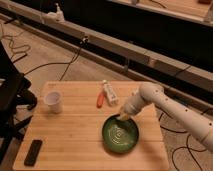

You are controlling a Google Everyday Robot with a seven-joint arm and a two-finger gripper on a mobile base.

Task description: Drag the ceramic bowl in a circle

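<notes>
One hand [123,116] at ceramic bowl [120,136] rim

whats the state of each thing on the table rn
bowl: upright, empty, held by the rim
gripper: down at the bowl's far rim
cup: upright, standing alone at the left
tube: lying flat at the far edge
orange stick: lying flat beside the tube
black slab: lying flat at the near left corner
</notes>
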